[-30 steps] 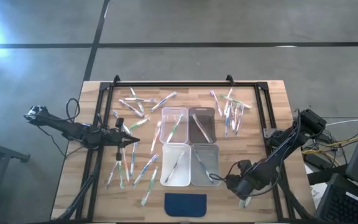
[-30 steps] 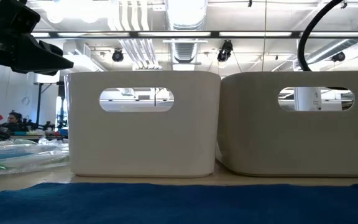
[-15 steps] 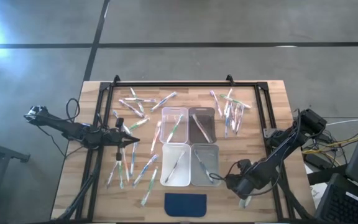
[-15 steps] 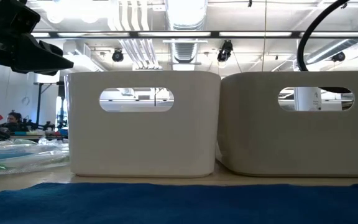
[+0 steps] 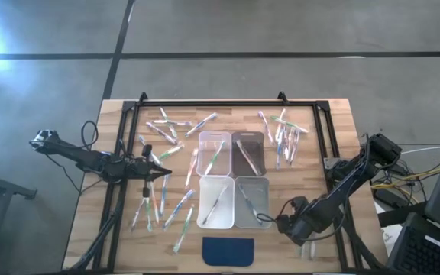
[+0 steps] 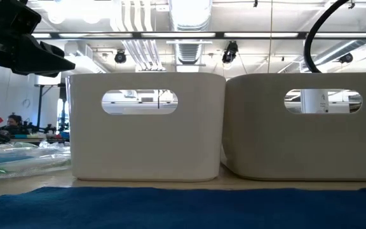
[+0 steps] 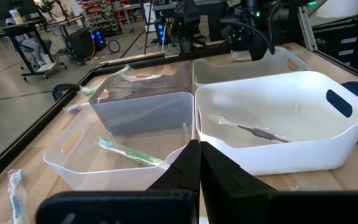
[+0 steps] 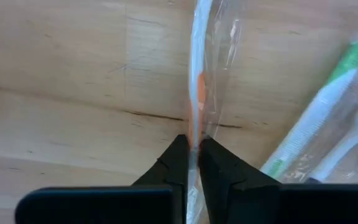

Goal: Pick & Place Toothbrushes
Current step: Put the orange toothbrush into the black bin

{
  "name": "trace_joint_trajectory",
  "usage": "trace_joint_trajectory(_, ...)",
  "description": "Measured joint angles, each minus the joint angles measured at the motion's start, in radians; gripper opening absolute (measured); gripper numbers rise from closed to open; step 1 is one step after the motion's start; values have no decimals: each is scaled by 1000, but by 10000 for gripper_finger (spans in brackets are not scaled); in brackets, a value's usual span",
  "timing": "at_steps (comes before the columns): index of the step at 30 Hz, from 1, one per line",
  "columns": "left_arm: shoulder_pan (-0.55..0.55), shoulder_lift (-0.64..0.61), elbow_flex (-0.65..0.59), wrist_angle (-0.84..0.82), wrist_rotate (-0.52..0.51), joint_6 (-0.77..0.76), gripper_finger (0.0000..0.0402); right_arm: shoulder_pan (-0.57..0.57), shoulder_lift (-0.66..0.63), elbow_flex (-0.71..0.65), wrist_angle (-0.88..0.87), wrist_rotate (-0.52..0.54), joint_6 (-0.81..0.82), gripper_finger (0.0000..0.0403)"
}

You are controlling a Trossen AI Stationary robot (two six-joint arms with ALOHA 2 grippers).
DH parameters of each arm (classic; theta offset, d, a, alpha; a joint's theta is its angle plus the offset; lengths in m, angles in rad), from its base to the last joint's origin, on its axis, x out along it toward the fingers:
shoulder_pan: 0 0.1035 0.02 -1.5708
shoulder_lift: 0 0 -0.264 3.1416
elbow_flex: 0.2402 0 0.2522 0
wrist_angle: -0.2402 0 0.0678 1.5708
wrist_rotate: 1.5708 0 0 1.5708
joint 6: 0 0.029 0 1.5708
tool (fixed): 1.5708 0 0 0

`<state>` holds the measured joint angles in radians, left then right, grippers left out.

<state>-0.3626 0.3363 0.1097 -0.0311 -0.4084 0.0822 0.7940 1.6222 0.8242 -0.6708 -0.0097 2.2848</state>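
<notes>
Over on the left side of the wooden table point(image 5: 319, 137), the left gripper point(image 5: 161, 174) hangs pinched shut on nothing, among the loose wrapped whitish toothbrushes point(image 5: 176, 208) lying there, its tips aimed at the four clear rectangular plastic bins point(image 5: 233, 181) in the middle, each holding a brush or so.

Past the bins, near the front right corner, the right gripper point(image 8: 191, 163) is down at the tabletop with its dark fingers point(image 8: 173, 163) clamped on the clear-wrapped white toothbrush with an orange accent point(image 8: 197, 81). That brush lies flat on the wood, its long axis running straight away from the wrist, in line with the fingers; which end carries the bristles I cannot tell.

My worry is the grip. The fingers appear to hold the brush across its body, but it could still slide out or swing down as it lifts. A second wrapped green-and-white toothbrush point(image 8: 319, 118) lies just beside it at a slant, and its crinkled film could snag and drag along. The lift also has to clear the bin wall.
</notes>
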Motion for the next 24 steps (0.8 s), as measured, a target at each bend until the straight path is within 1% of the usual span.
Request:
trace_joint_trajectory(3,0,0,0,0,0,0,5,0,0,-1,4,31,0,23)
trace_joint_trajectory(7,0,0,0,0,0,0,5,-2,0,-2,-7,57,-6,15)
trace_joint_trajectory(10,0,0,0,0,0,0,5,-3,-4,-3,-59,115,-7,14)
trace_joint_trajectory(13,0,0,0,0,0,0,5,-4,-20,-7,-155,160,-7,15)
trace_joint_trajectory(19,1,0,0,0,0,0,5,-15,-99,2,-333,310,-16,14)
trace_joint_trajectory(21,1,0,0,0,0,0,5,-26,-136,6,-380,389,-38,14)
trace_joint_trajectory(24,1,0,0,0,0,0,5,-50,-198,11,-433,536,-98,14)
